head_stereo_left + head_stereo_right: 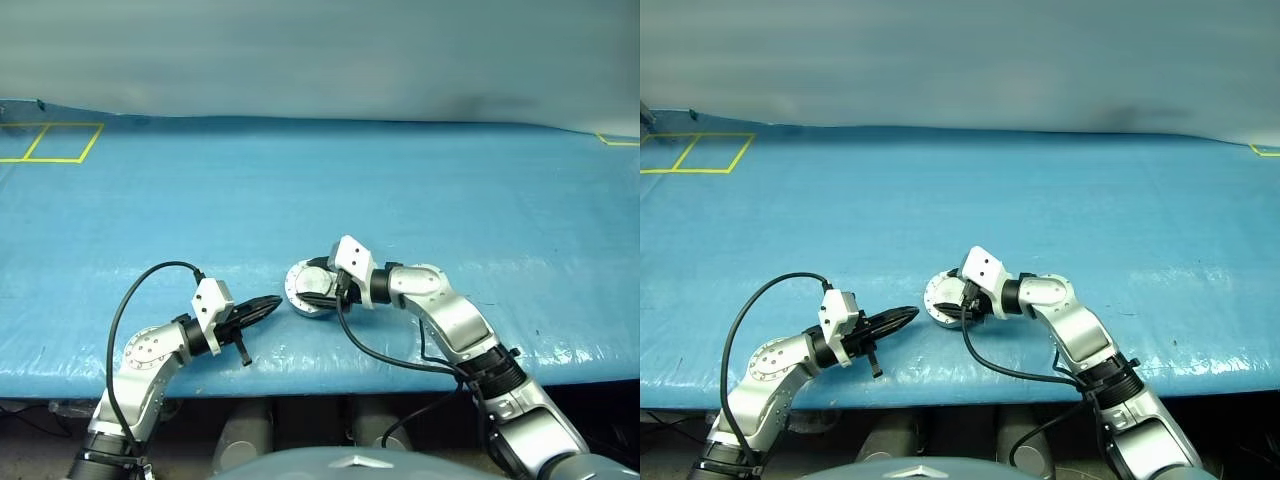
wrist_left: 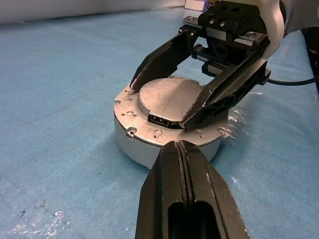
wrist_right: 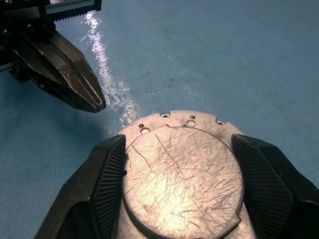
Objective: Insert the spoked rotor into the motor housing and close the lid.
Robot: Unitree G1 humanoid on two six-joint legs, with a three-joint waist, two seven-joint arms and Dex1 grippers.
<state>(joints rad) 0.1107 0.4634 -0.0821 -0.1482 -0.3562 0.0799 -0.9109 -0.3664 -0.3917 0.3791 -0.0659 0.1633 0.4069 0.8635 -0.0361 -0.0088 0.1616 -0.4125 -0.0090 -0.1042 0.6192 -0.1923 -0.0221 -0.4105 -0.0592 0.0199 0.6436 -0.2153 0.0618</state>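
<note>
My right gripper (image 2: 167, 107) has its two fingers spread wide across the lid (image 3: 182, 174), one on either side of the raised centre disc, tips resting at its edge. I cannot say for sure whether they press it or only bracket it. The lid already sits flat on top of the housing (image 2: 137, 147), whose pale wall shows underneath, on the blue table cover (image 1: 400, 190) near the front edge. The rotor is hidden; I judge it is already inside, under the lid.

My left gripper (image 1: 262, 309) has its fingers pressed together and holds nothing, hanging just beside the housing on its near left, pointing at it, not touching.

So I read this as the closing step, nearly done: the lid is on and I am seating or aligning it. Next I need to check the lid's notches and holes sit square on the rim, press or twist gently, then let go straight off without dragging the lid askew.
</note>
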